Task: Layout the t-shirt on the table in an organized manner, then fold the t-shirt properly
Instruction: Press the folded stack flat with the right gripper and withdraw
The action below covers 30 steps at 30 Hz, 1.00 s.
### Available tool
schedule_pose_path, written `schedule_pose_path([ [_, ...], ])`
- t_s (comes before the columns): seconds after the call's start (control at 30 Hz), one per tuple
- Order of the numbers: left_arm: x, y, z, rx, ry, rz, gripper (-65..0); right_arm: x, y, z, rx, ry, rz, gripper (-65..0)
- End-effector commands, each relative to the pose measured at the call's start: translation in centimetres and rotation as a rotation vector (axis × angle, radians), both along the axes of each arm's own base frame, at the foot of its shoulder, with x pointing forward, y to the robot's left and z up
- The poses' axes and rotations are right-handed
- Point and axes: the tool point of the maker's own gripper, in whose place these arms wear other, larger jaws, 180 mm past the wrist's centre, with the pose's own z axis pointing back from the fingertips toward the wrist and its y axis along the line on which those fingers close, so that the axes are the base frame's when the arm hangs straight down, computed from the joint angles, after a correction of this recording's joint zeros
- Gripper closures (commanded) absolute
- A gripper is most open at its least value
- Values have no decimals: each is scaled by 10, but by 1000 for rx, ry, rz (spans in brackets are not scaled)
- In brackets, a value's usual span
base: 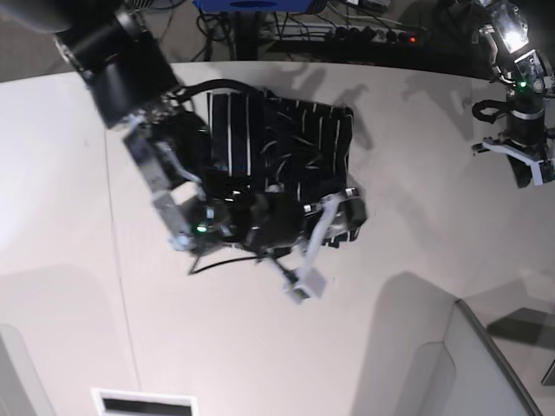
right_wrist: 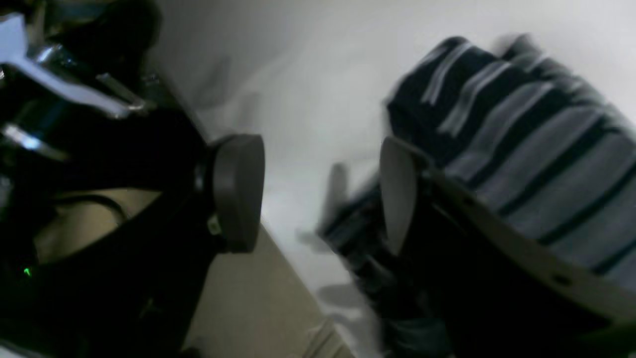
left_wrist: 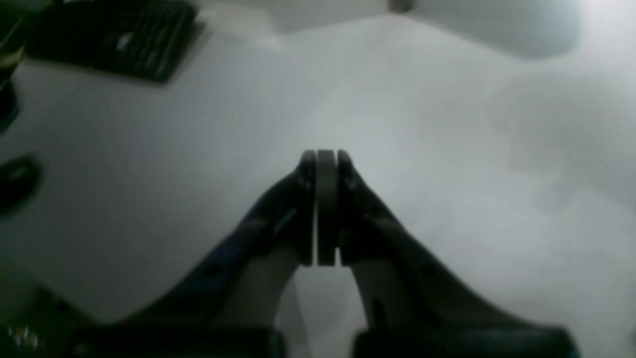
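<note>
The big white table (base: pixel 416 260) has lots of bare room. The t-shirt (base: pixel 286 130) sits bunched in a dark heap near the far edge. The right gripper (right_wrist: pixel 320 194) hangs over it with its jaws apart, holding nothing. It may pinch too many layers and drag the heap. The left gripper (left_wrist: pixel 325 209) is pressed together, well apart from the shirt.
</note>
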Motion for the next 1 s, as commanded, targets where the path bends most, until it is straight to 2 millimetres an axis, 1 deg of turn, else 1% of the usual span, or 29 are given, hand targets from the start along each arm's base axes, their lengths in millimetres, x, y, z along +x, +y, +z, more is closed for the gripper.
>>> schedule_pose_path([
  [0.0,4,8,13,27,-37,0,0,6,0,26,53,-61,-2,-350],
  [0.03,1,11,9,21,-29,11,0,9,-12,32,55,-61,-44,-350],
  [0.1,-4,18,7,23,-22,29,0,6,-31,26,44,8,-128,-350],
  [0.17,-8,22,3,17,-12,42,0,0,-45,13,19,78,-174,-348],
  [0.27,-10,22,0,11,-4,47,0,-8,-63,-14,-30,125,-200,-348],
  [0.33,-9,20,-1,9,-3,41,0,-7,-71,-29,-44,139,-235,-345],
  [0.37,-8,19,-1,8,-3,38,0,-5,-76,-36,-54,144,-254,-332],
  [0.4,-8,19,-1,9,-6,38,0,-4,-79,-42,-57,149,-265,-291],
  [0.53,-5,18,2,9,-15,37,0,-4,-84,-61,-74,147,-243,-41],
  [0.57,-5,18,1,7,-15,38,0,-3,-85,-64,-71,144,-246,-6],
  [0.6,-6,18,1,6,-13,38,0,-2,-86,-67,-71,143,-252,0],
  [0.67,-8,19,-1,6,-6,39,0,-4,-88,-75,-76,157,-263,-8],
  [0.73,-9,19,-2,5,-3,39,0,-8,-86,-78,-78,170,-257,-8],
  [0.77,-9,19,-2,5,-3,39,0,-15,-83,-81,-85,190,-236,-8],
  [0.87,-9,19,-2,6,-2,39,0,-37,-55,-82,-99,209,-126,-8],
  [0.97,-6,18,-1,5,-9,38,0,-54,-32,-81,-120,200,-19,-9],
])
